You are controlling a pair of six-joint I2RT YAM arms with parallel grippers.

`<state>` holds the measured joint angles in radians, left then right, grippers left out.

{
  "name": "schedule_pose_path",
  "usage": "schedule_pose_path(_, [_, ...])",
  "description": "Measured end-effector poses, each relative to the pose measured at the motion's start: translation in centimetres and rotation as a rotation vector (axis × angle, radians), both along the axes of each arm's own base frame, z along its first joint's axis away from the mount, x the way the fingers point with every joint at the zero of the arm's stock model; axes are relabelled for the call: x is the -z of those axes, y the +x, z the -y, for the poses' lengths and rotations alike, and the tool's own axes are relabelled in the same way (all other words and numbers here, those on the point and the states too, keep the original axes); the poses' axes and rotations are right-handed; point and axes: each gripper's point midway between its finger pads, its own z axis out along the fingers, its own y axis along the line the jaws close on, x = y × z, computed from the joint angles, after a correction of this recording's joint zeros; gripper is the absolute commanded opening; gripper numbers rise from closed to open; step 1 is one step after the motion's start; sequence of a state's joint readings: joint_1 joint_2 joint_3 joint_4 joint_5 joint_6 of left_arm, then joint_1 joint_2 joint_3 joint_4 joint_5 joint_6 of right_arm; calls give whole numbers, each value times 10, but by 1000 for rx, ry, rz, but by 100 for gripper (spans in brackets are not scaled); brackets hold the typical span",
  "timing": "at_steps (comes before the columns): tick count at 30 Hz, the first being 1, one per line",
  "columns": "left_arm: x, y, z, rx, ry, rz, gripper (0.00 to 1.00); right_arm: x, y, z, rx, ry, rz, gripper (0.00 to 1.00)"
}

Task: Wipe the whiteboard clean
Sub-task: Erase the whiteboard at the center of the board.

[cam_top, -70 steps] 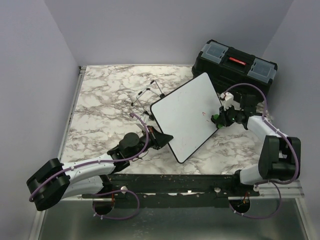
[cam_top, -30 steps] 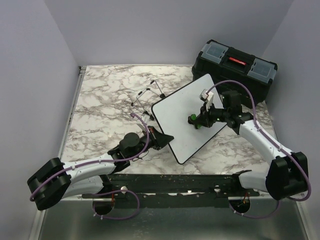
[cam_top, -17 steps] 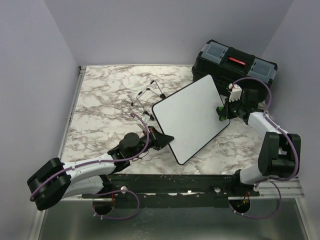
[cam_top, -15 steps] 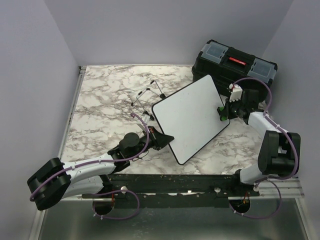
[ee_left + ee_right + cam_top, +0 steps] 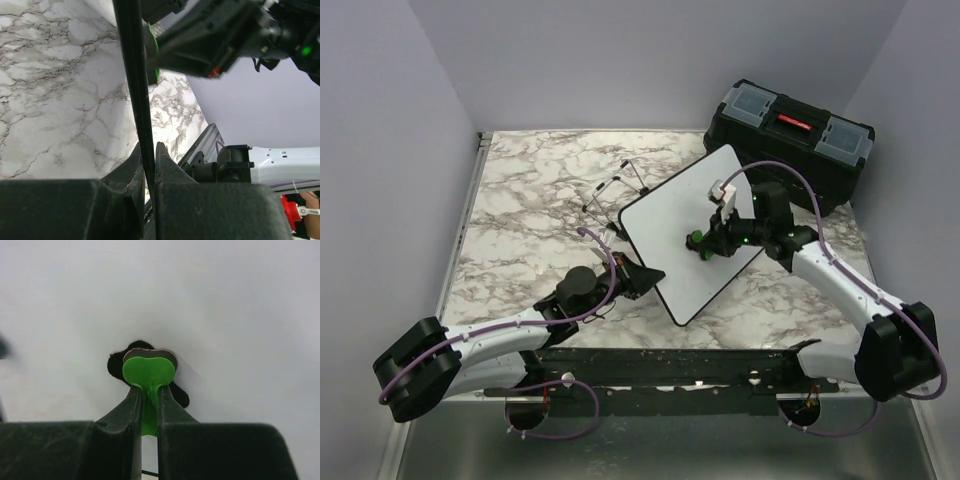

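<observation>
The whiteboard (image 5: pixel 670 235), white with a thin black rim, is held tilted above the marble table, its face blank. My left gripper (image 5: pixel 648 274) is shut on the board's near-left edge; in the left wrist view the black rim (image 5: pixel 134 75) runs up from between the jaws of the left gripper (image 5: pixel 148 150). My right gripper (image 5: pixel 702 241) is shut on a green eraser (image 5: pixel 694 240) and presses it on the middle of the board. In the right wrist view the green eraser (image 5: pixel 148 371) with its dark felt pad touches the white face at my right gripper (image 5: pixel 148 392).
A black toolbox (image 5: pixel 790 138) with a red handle stands at the back right, just behind the board. A thin black wire easel stand (image 5: pixel 616 192) lies on the table left of the board's far edge. The marble table (image 5: pixel 530 200) stretches left.
My right gripper swept the eraser back and forth over the board; it now sits at the middle after being at the right edge. A small red mark near the right edge is gone. The left gripper kept still.
</observation>
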<state>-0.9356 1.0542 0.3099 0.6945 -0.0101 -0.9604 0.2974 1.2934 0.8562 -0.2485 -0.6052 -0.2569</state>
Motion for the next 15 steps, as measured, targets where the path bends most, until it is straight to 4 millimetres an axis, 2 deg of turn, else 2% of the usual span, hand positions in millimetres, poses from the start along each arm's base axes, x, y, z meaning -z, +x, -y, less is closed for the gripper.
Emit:
schedule_pose_path(2, [0, 0, 0, 2, 3, 5, 0, -11, -27, -25, -102, 43, -3, 1])
schedule_pose_path(3, [0, -1, 1, 8, 3, 6, 0, -13, -34, -30, -120, 51, -11, 1])
schedule_pose_path(5, [0, -4, 2, 20, 4, 5, 0, -12, -37, -27, -93, 50, -32, 1])
schedule_pose_path(8, [1, -4, 2, 22, 5, 3, 0, -7, -22, -12, 1, 24, -28, 1])
schedule_pose_path(11, [-1, -4, 1, 22, 4, 8, 0, 5, 11, 29, 170, 10, -41, 1])
schedule_pose_path(15, [-1, -5, 0, 22, 4, 7, 0, 42, 62, 113, 447, -19, -126, 1])
